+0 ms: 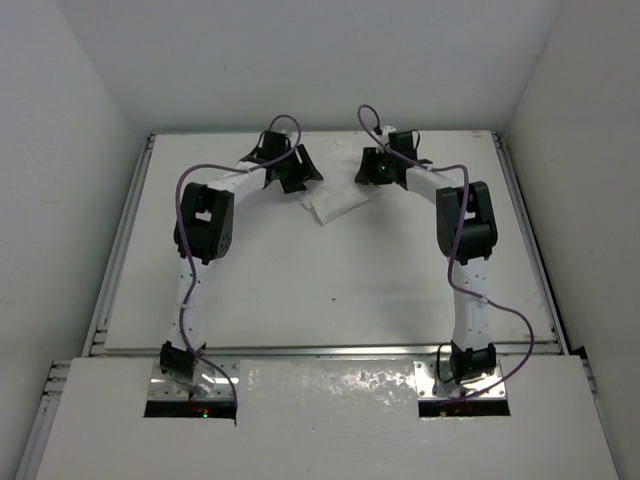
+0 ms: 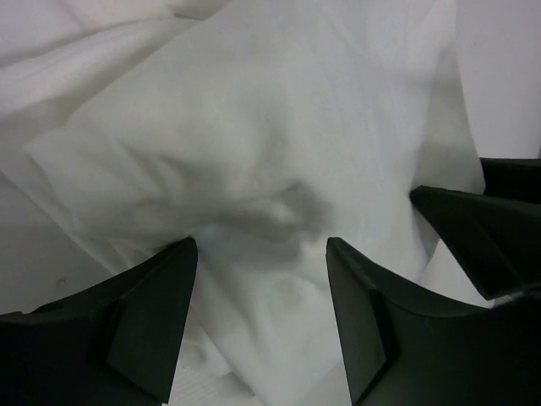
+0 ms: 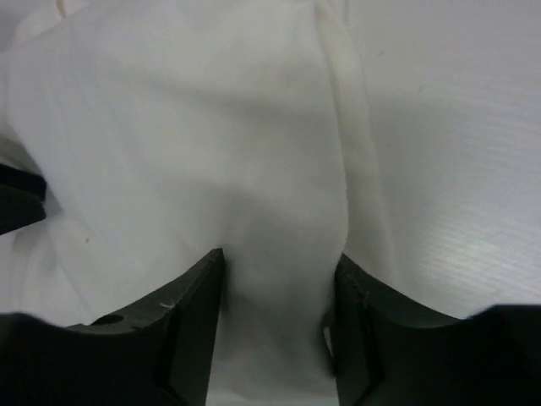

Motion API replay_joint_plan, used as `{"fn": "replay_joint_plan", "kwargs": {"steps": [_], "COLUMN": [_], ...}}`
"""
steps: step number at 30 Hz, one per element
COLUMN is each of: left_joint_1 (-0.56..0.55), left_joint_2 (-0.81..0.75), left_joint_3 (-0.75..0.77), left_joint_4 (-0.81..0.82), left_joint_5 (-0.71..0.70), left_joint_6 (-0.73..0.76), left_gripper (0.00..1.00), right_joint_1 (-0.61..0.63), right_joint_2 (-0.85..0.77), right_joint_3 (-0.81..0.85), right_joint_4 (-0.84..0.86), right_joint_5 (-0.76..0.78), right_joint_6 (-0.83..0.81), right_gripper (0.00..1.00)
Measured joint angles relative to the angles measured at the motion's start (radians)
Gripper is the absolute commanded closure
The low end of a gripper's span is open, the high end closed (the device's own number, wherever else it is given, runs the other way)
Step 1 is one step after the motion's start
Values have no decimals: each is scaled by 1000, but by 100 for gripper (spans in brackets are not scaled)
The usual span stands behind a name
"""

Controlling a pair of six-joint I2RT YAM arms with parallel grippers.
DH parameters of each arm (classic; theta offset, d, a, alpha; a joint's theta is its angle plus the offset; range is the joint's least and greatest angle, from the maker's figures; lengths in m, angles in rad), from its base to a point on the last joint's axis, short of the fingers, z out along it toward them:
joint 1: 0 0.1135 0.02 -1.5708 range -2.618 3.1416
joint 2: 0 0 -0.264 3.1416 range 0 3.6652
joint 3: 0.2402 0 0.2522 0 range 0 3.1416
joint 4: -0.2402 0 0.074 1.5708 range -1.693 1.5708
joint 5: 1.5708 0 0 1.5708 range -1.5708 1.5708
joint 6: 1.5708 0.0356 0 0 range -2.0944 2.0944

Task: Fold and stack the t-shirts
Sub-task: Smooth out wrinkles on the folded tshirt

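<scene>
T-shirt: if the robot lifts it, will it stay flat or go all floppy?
Probably floppy: the t-shirt lies in soft wrinkles, so it would likely droop. It looks thin, so probably light. Pushed across the table, it would likely bunch up, not slide whole.

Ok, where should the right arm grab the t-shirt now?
Probably the raised fold of the t-shirt between the right gripper fingers, taken at a slant from above. That ridge stands proud of the table and sits in the gap; cloth elsewhere looks flatter.
</scene>
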Motion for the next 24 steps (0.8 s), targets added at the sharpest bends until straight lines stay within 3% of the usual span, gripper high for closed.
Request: {"fn": "replay_joint_plan", "kwargs": {"steps": [1, 4, 6, 10, 13, 16, 18, 21, 24], "left_joint_1": [8, 28, 39, 49, 43, 30, 23, 15, 11], "left_joint_2": [0, 14, 24, 24, -40, -171, -268, -376, -443], "left_joint_3": [0, 0, 1, -11, -134, -342, -493, -643, -702], "left_joint_4": [4, 23, 27, 12, 51, 82, 109, 124, 110], "left_joint_5": [38, 163, 236, 313, 327, 295, 271, 238, 185], "left_joint_6": [14, 61, 89, 142, 149, 150, 143, 136, 138], "left_gripper": [39, 39, 39, 40, 44, 46, 46, 42, 35], "right_joint_1": [0, 8, 14, 60, 112, 144, 153, 156, 150], "right_joint_2": [-4, -55, -109, -353, -488, -568, -612, -660, -686], "right_joint_3": [-16, -148, -254, -629, -817, -917, -962, -984, -960], "right_joint_4": [6, 63, 98, 196, 219, 225, 221, 198, 146], "right_joint_5": [-19, -69, -90, -47, -15, -6, 5, 33, 57], "right_joint_6": [3, 41, 76, 243, 331, 393, 418, 423, 411], "right_gripper": [68, 81, 78, 71, 72, 68, 50, 43, 42]}}
